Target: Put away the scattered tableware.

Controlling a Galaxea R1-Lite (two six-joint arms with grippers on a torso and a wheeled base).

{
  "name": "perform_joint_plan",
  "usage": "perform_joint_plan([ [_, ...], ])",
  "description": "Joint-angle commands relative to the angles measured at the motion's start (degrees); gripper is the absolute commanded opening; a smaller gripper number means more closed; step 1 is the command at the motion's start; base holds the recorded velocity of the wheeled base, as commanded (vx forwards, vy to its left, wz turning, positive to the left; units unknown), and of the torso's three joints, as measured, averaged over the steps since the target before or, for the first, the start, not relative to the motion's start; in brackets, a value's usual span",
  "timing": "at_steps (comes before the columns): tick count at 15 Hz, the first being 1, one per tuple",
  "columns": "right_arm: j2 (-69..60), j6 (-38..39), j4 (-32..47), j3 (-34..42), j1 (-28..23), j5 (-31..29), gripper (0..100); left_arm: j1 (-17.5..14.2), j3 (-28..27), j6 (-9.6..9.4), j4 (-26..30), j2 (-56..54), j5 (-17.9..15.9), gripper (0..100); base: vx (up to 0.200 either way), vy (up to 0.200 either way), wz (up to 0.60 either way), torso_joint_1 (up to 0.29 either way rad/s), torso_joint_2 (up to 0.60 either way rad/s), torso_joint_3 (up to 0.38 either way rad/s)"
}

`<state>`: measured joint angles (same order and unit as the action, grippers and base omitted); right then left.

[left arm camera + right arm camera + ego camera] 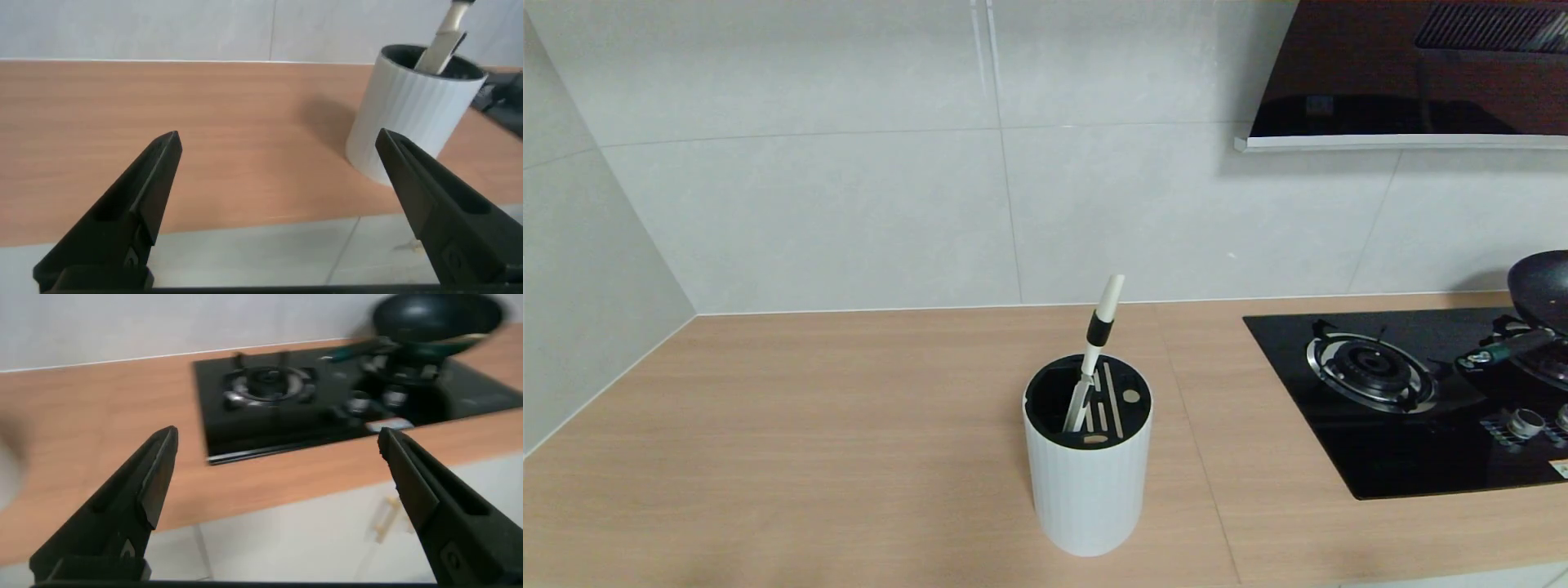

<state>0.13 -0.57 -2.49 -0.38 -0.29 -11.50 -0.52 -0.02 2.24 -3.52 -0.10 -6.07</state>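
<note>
Cream-handled knife (1092,353) with a black band near the blade stood tilted in the white ribbed cylindrical holder (1088,490), just right of centre in the lower half of the head view. Its handle leaned up and to the right, and its blade went down into the holder's black slotted top. The holder stood upright on the light wood-grain countertop (809,425), well apart from the black glass gas cooktop (1405,461) at the lower right of the frame.

A round metal burner (1368,367) sat on the cooktop. A dark rounded pan (1543,286) rested over the far burner at the right edge, and small silver knobs (1525,422) lined the cooktop's near side. A dark glossy range hood (1405,73) hung at the upper right against the pale grey tiled wall (849,204).

In the left wrist view, the left gripper (278,139) hung with its two black fingers spread wide and nothing between them. Beyond it lay the countertop, with the holder (409,114) and the knife (441,45) farther off.

In the right wrist view, the right gripper (278,434) was likewise spread wide and held nothing. It faced the cooktop (270,429) and the pan (433,318), with a white cabinet front (327,531) below the counter edge.
</note>
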Motion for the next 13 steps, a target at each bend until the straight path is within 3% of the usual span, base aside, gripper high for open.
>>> perform_joint_plan([
  [1,-0.1,1.5,1.2,0.3,0.0,6.7,100,0.0,0.0,-4.35,0.3,0.1,3.8,100,0.000,0.000,0.00,0.000,0.00,0.000],
  [2,-0.1,0.7,4.0,-0.1,0.0,10.0,100,0.0,0.0,-4.88,1.0,0.1,10.6,100,0.000,0.000,0.00,0.000,0.00,0.000],
  [3,-0.1,0.0,2.8,0.2,0.0,9.4,100,0.0,-0.1,-3.39,2.5,0.1,11.6,100,0.000,0.000,0.00,0.000,0.00,0.000],
  [4,-0.1,0.1,2.8,0.2,0.0,9.3,100,0.0,0.0,-2.51,3.1,0.1,9.9,100,0.000,0.000,0.00,0.000,0.00,0.000],
  [7,-0.1,0.1,2.8,0.2,0.0,9.3,100,0.0,0.0,-3.12,3.2,0.1,9.8,100,0.000,0.000,0.00,0.000,0.00,0.000],
  [9,-0.1,0.1,2.8,0.2,0.0,9.3,100,0.0,0.0,-6.20,3.3,0.1,7.5,100,0.000,0.000,0.00,0.000,0.00,0.000],
  [11,-0.1,0.1,2.8,0.2,0.0,9.4,100,0.0,0.0,-5.41,3.3,0.1,7.5,100,0.000,0.000,0.00,0.000,0.00,0.000],
  [13,-0.1,0.2,2.8,0.2,0.0,9.4,100,0.0,0.0,-1.80,3.3,0.1,7.5,100,0.000,0.000,0.00,0.000,0.00,0.000],
])
